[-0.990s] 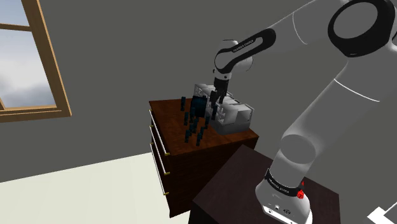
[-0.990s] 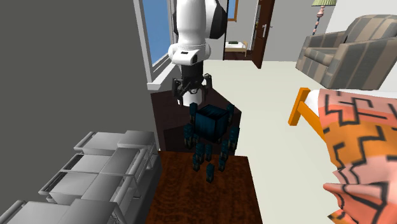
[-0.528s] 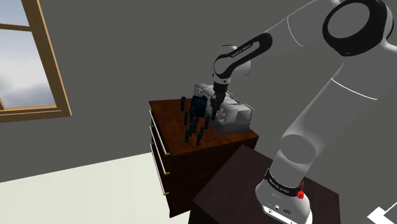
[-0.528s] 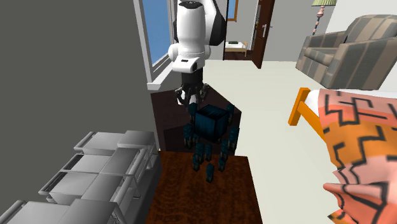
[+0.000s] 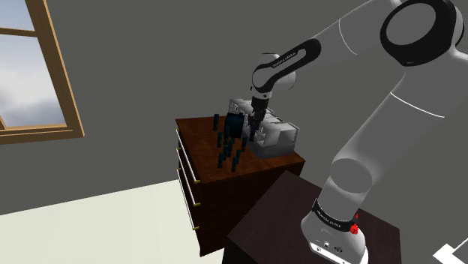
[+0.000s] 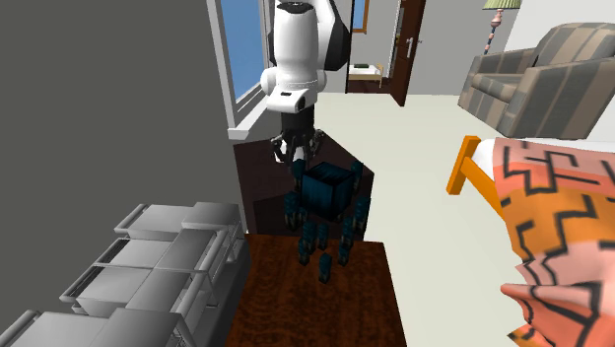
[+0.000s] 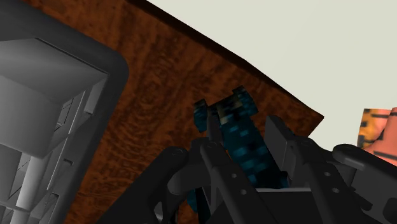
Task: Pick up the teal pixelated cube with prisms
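Reach looks done, grasp looks on, lift not yet done: white arm [image 5: 375, 112] is stretched from the stand out over the dark wood counter [image 5: 202, 146], where the teal pixelated cube [image 6: 328, 194] sits near the middle, just beside a grey boxy unit [image 5: 277, 135], prisms down on the wood as far as I can tell

Pose: upper arm rises, forearm runs across toward the shoulder view's left, wrist bends straight down, hand [image 6: 296, 158] vertical at the cube's upper corner, fingers drawn in and clasping one teal prism [image 7: 245, 143] between them, little gap either side
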`<state>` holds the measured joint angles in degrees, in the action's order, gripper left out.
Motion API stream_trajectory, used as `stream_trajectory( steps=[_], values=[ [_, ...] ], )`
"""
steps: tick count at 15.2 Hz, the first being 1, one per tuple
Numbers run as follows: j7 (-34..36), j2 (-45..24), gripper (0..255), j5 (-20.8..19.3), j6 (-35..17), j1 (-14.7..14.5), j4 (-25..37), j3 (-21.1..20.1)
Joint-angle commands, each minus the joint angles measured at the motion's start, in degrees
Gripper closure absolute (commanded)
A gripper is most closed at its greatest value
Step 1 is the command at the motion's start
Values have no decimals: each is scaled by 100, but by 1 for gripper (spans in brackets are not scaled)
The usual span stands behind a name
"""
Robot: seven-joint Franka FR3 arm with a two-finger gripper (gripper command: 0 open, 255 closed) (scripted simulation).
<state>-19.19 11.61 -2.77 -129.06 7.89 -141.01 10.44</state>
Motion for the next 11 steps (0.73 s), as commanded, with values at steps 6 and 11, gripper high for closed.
stream_trajectory(
  steps=[6, 11],
  values=[
    [31, 248, 255, -28, 496, 3, 241, -28],
    [47, 424, 255, -42, 909, 4, 479, -49]
  ],
)
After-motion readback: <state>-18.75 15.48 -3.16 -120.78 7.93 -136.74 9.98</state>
